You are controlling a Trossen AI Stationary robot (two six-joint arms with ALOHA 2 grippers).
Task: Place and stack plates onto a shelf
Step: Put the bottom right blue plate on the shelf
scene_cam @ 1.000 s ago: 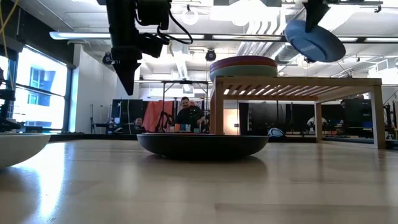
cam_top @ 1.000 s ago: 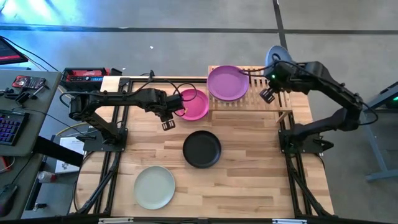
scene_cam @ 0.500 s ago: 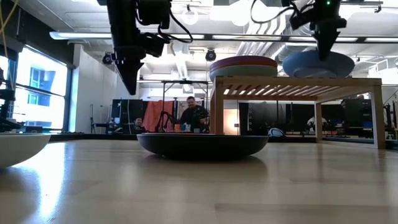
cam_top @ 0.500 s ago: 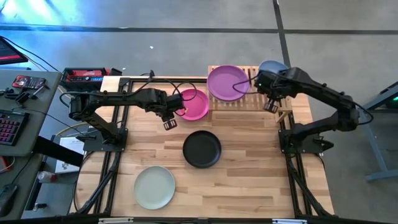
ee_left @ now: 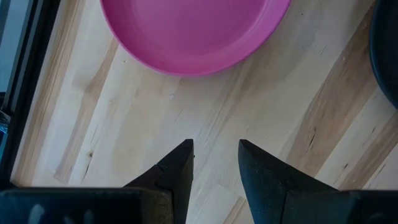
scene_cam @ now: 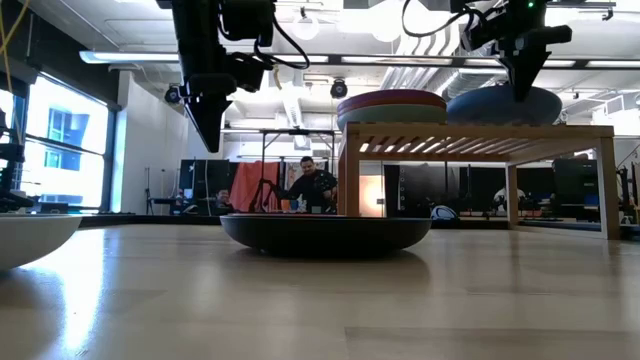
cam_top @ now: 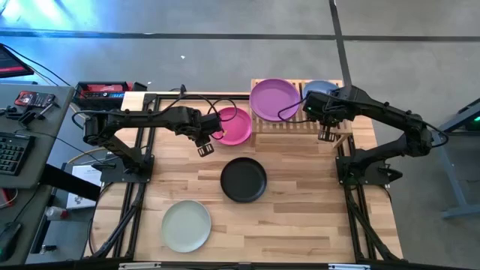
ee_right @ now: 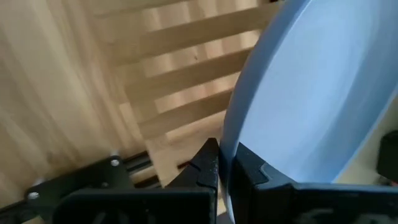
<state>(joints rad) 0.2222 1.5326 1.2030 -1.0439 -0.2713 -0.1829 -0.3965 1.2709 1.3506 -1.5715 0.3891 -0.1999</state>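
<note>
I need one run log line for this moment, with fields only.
right end effector: shut on blue plate, over shelf | left end effector: open, near magenta plate | purple plate: on shelf

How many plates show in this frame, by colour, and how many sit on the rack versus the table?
Purple plate, top of the stack on the shelf: 1
Blue plate, on the shelf, held by the right gripper: 1
Magenta plate, table: 1
Black plate, table: 1
Sage green plate, table: 1
Total showing from above: 5
</note>
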